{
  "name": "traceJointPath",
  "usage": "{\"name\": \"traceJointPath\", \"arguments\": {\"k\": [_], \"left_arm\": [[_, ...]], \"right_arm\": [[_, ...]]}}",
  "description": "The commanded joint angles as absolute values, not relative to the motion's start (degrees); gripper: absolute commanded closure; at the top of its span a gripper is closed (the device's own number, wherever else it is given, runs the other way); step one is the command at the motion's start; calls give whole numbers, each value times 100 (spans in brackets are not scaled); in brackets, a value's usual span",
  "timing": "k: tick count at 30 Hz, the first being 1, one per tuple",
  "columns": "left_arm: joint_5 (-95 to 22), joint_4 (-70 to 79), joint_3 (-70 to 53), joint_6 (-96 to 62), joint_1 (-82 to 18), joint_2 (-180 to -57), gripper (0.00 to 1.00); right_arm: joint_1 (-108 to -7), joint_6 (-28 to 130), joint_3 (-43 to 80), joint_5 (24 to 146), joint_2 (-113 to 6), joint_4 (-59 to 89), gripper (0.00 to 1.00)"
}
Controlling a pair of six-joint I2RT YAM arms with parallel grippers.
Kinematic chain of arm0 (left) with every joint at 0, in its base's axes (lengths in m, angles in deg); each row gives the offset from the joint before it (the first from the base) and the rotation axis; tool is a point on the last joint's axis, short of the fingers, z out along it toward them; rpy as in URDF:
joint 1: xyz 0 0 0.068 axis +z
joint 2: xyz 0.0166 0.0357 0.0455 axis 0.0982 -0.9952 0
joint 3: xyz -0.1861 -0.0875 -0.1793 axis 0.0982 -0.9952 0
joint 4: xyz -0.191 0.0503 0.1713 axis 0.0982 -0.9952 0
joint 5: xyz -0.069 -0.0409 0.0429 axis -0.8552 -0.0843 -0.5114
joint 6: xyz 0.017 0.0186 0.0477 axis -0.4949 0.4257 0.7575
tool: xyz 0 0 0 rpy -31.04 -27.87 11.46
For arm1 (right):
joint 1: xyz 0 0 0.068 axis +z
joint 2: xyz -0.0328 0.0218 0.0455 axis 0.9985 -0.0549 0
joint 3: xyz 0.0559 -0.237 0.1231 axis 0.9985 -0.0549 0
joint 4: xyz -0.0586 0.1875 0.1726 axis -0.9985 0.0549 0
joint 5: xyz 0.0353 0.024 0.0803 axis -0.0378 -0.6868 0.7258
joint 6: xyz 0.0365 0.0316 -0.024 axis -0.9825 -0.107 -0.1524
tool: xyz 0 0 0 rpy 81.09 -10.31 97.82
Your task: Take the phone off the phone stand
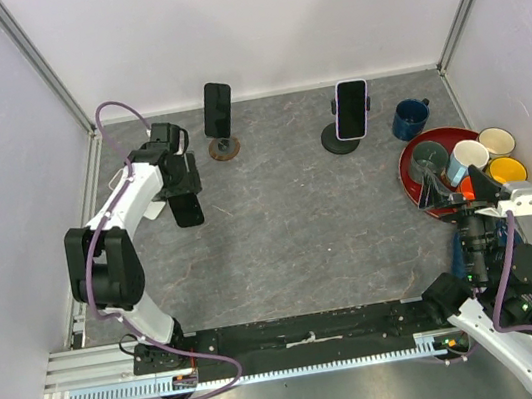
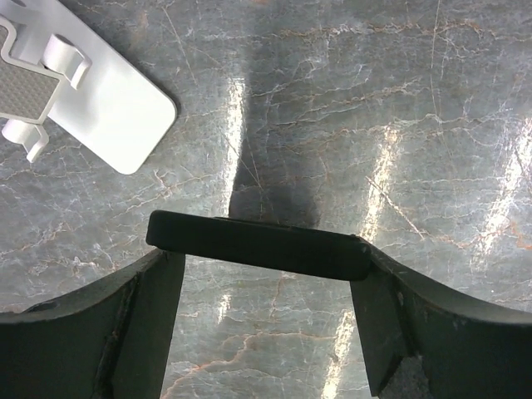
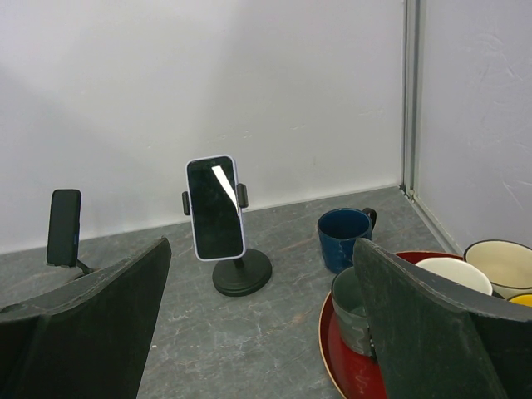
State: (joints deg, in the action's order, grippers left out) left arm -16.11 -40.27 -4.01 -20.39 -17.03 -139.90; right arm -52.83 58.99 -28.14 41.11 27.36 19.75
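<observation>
My left gripper point(image 1: 184, 194) is shut on a black phone point(image 1: 187, 211), which spans edge-on between its fingers in the left wrist view point(image 2: 258, 247), above the table. An empty white phone stand point(image 2: 91, 100) lies just to the left of it. A second black phone point(image 1: 217, 110) sits on a stand with a brown base point(image 1: 225, 149) at the back. A white-cased phone point(image 1: 352, 109) sits on a black stand point(image 1: 340, 140); both show in the right wrist view point(image 3: 215, 208). My right gripper point(image 1: 464, 190) is open and empty near the red tray, its jaws wide apart in its own view point(image 3: 262, 332).
A blue mug point(image 1: 410, 119) stands at the back right. A red tray point(image 1: 413, 181) holds a grey mug point(image 1: 429, 158), a pale cup point(image 1: 464, 160), a white cup point(image 1: 496, 141) and a yellow cup point(image 1: 506, 169). Walls close in on three sides.
</observation>
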Motion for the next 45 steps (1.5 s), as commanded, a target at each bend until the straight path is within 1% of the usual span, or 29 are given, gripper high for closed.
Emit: {"name": "traceJointPath", "arguments": {"k": [1,10,18,20,23,24,26,29,30,31,33,35,36,41,45], "left_arm": [[-1693,-4389,-447,-1744,-1741,-14139,98],[-1614,-4468,-351,-1736,-1776,-14491,98],[-1640,-4424,-438,-1788,-1776,-14403,98],[-1754,-4249,-508,-1815,-1776,-14307,96],[-1877,-4029,-561,-1867,-1776,-14184,89],[-1878,-3985,-561,-1876,-1776,-14114,83],[-1939,-3801,-579,-1920,-1776,-14034,77],[-2062,-3372,-702,-2034,-1767,-13788,54],[-2088,-3221,-789,-2069,-1767,-13622,37],[-2123,-3089,-833,-2104,-1776,-13534,29],[-2290,-2624,-965,-2140,-1776,-13367,17],[-2483,-2273,-1062,-2166,-1776,-13103,9],[-2519,-1905,-1184,-2175,-1776,-13015,1],[-2642,-989,-1370,-2237,-1776,-12672,0],[-2695,-408,-1361,-2210,-1776,-12706,0]], "right_arm": [[-5249,5910,-2696,4020,2753,1950,2],[-5240,5927,-2696,4003,2761,1959,2],[-5240,5901,-2679,4029,2753,1959,2],[-5240,5910,-2670,4029,2753,1994,2],[-5240,5892,-2661,4029,2753,1986,2],[-5240,5892,-2661,4029,2753,2003,2],[-5240,5892,-2652,4038,2753,2021,2],[-5240,5892,-2644,4029,2753,2029,2],[-5240,5892,-2644,4038,2753,2021,2],[-5240,5884,-2644,4029,2753,2021,2],[-5240,5875,-2635,4038,2753,2029,2],[-5231,5875,-2635,4038,2753,2038,2],[-5214,5883,-2635,4029,2753,2038,2],[-5178,5892,-2635,4011,2753,2029,2],[-5161,5910,-2652,3994,2761,2021,2]]}}
